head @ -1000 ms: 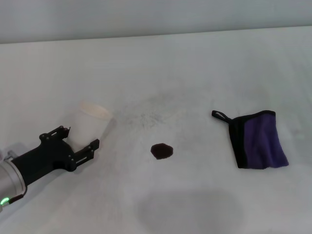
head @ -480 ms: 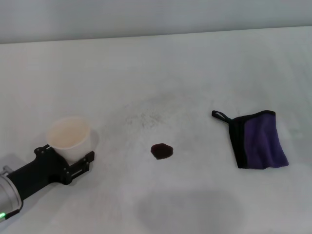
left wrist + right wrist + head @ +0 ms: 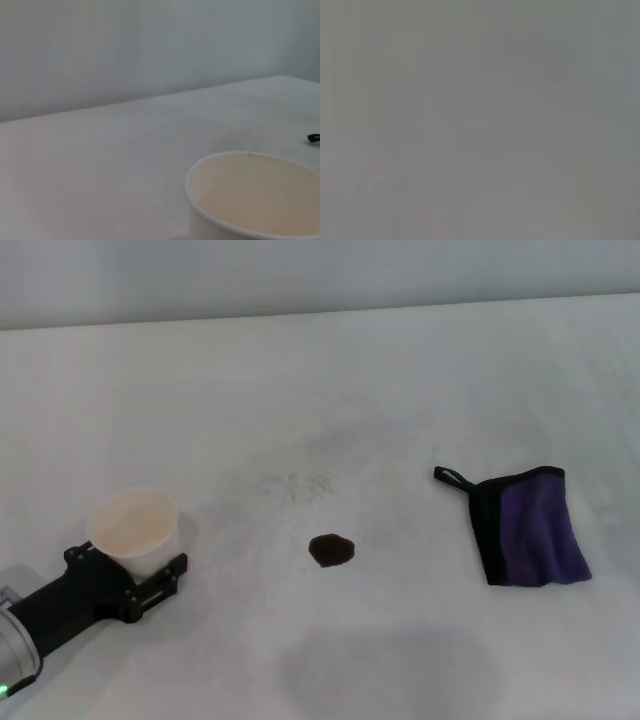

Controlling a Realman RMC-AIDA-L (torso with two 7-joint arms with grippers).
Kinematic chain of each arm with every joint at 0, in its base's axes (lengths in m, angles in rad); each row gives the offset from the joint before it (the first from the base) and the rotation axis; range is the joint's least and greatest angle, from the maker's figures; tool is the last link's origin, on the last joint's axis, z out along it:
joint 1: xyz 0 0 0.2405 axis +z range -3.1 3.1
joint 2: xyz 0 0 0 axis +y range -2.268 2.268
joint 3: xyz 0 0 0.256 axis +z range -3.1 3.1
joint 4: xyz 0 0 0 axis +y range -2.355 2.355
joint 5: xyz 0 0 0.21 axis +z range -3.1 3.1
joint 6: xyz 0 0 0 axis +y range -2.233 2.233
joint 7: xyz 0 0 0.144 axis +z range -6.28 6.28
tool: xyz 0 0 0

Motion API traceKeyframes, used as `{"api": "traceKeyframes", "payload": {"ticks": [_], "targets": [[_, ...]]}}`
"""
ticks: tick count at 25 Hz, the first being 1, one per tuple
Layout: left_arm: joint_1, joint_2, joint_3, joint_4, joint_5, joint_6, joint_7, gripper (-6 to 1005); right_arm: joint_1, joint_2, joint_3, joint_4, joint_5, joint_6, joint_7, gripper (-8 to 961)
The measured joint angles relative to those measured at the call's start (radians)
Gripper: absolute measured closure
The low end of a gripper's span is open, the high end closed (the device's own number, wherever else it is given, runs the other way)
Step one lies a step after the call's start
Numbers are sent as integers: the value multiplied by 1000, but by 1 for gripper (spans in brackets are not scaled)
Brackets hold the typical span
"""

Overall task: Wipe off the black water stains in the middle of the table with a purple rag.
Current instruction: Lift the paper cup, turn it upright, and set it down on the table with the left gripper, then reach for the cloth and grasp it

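Across the right wrist view nothing can be made out but a flat grey blur, and the right gripper appears in no other view, so the state of its jaws cannot be told. At the lower left of the head view the left arm runs off the picture's edge; only its black gripper end and a bit of grey sleeve show. The left gripper lies low over the worktop, reaching forward and toward the middle, its jaws clamped on the lower wall of a white paper cup that stands upright with its mouth open. That cup's base is hidden behind the black jaws. From the left wrist view the cup is cut off at the picture's edge, showing only its rim and inner wall.

Near the worktop's middle sits the black water stain, a small dark roundish blot, well apart from the cup. Farther to the robot's right lies the purple rag, folded, black-edged toward the stain, its thin loop at the far corner; nothing touches it.
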Motion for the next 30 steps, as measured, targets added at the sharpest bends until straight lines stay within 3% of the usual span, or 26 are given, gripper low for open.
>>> {"api": "traceKeyframes", "payload": {"ticks": [8,14,30], "targets": [[1,0,1,-5,-24,2,45,290,-1,1,-5,0,0,0,0,391],[3,0,11,-4,-26,-11,71,106,0,1,-5,0,0,0,0,391],[93,1,10,-3,-100,-114,165,106,1,0,-5,0,0,6,0,391]]}}
